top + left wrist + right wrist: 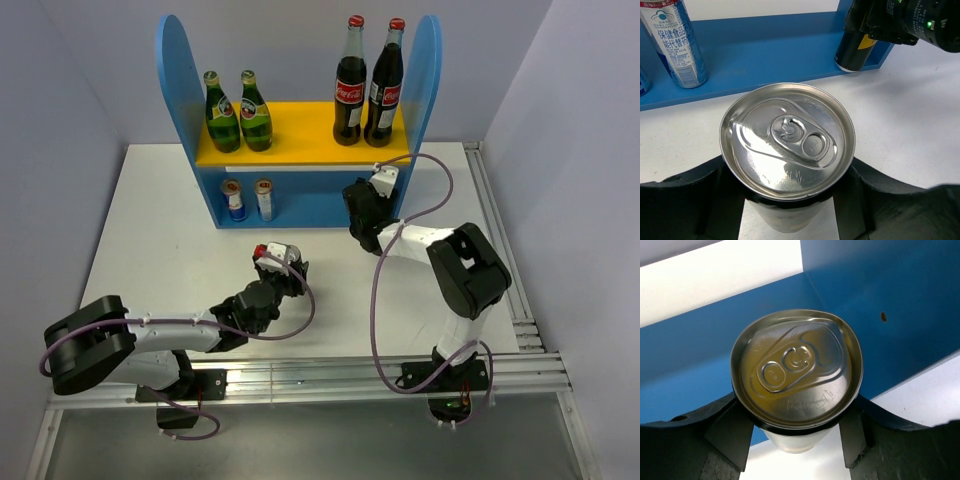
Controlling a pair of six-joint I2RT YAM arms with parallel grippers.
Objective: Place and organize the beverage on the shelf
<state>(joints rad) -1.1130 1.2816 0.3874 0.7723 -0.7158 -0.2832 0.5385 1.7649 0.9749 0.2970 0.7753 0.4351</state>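
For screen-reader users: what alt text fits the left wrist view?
Seen from above, a silver-topped can is held in the left gripper. Behind, on the blue shelf, stand a silver-blue can, left, and a dark can in the right gripper.

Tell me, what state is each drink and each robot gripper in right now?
Green bottles: upright on the shelf's top board, left side.
Cola bottles: upright, red caps on, top board, right side.
Silver-blue cans: upright on the lower level, left side.
Silver-topped can: unopened, held in front of the shelf.
Gold-topped can: unopened, held at the lower level's right end.
Left gripper: closed on the silver-topped can.
Right gripper: closed on the gold-topped can.
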